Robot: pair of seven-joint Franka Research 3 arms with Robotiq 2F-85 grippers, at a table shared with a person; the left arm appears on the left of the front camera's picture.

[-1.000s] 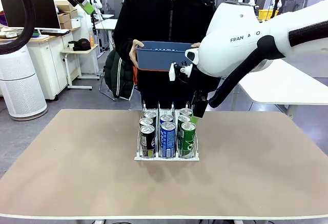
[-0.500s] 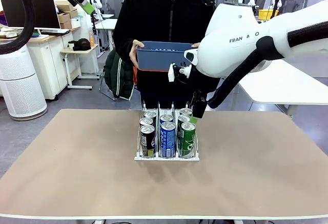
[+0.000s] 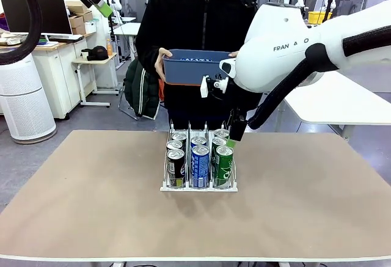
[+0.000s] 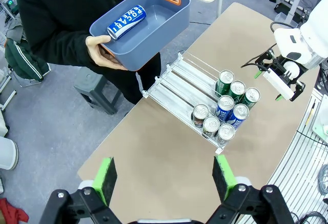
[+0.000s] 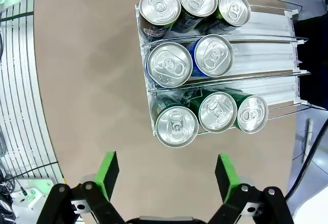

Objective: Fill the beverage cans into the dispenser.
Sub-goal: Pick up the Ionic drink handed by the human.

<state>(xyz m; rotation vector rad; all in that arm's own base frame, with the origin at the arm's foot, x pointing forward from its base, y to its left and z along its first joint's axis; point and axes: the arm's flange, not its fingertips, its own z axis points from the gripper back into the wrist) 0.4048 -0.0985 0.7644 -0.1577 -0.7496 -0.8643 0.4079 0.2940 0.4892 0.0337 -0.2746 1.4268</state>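
Note:
The dispenser (image 3: 167,187) stands mid-table and holds several beverage cans: black and silver ones (image 3: 176,166) in its left lane, blue ones (image 3: 200,165) in the middle, green ones (image 3: 223,164) on the right. From above, the middle lane (image 5: 266,55) has bare room behind its two blue cans (image 5: 169,64). Another blue can (image 4: 126,21) lies in the blue tub (image 4: 169,24) that the person holds beyond the table. My right gripper (image 3: 234,135) hangs open in the air to the right of the rack, holding nothing. My left gripper (image 3: 101,4) is raised high at the far left, open and empty.
The person stands at the far edge with both hands on the tub (image 3: 195,65). The tan tabletop (image 3: 91,200) is bare on both sides of the rack. A white table (image 3: 342,102) stands behind on the right, and an air purifier (image 3: 24,102) on the left.

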